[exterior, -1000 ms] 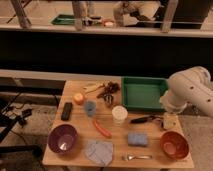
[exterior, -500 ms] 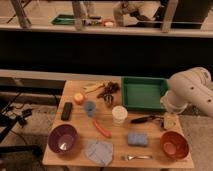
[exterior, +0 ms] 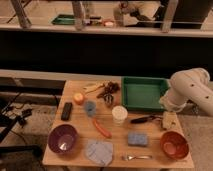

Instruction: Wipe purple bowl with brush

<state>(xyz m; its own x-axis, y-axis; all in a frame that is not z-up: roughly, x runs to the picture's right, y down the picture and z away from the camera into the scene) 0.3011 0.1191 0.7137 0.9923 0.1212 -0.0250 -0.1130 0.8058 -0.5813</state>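
The purple bowl (exterior: 63,138) stands at the table's front left, upright and empty. The brush (exterior: 141,119) lies flat on the table right of the middle, between a white cup and my gripper, its thicker end pointing left. My gripper (exterior: 168,120) hangs over the table's right side, at the brush's right end and behind the orange-brown bowl (exterior: 174,144). I cannot tell whether it touches the brush. The white arm (exterior: 192,90) reaches in from the right.
A green tray (exterior: 143,93) sits at the back right. A white cup (exterior: 119,114), blue sponge (exterior: 136,139), fork (exterior: 136,157), grey cloth (exterior: 99,151), red sausage-shaped item (exterior: 102,128), blue cup (exterior: 90,108), orange (exterior: 78,98) and flat black block (exterior: 66,110) are spread over the wooden table.
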